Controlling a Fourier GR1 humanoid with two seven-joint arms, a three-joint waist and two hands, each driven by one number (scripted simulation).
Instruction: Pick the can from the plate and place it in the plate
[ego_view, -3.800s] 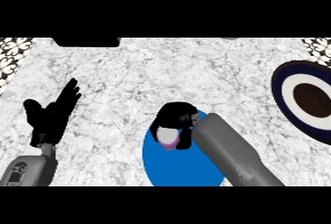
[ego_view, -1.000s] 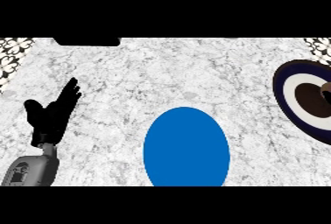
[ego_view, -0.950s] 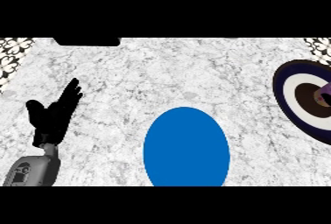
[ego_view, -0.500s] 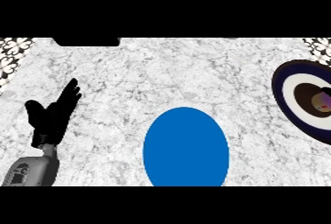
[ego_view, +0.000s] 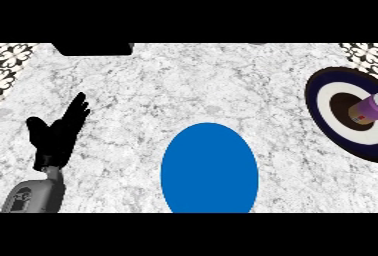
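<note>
Grey-white marbled stone for the counter (ego_view: 221, 80), mottled and veined, matte all over. As landmark, a plain blue plate (ego_view: 210, 169): flat, smooth, one even colour, drawn out tall into an oval, its lower end cut by the view's bottom.

Well to the right of the blue plate and higher, at the view's right edge: a second plate (ego_view: 325, 110), ringed dark navy at the rim, then white, then a dark brown centre, glossy-looking and partly cut off by the edge. On its centre, a purple can (ego_view: 365, 109), cylindrical, with a pale end face and a small red mark on the side. Long axis tilted, running from the plate's centre up and out toward the right edge; far end out of view, so upright or lying cannot be told.

Well to the left of the blue plate: left hand (ego_view: 57, 135), black, open, fingers straight and pointing up and rightward, resting above a grey forearm (ego_view: 33, 196). Nothing held.

Right hand nowhere visible.

Above the blue plate and to the left, at the counter's far edge, a flat black rectangular block (ego_view: 93, 48).
</note>
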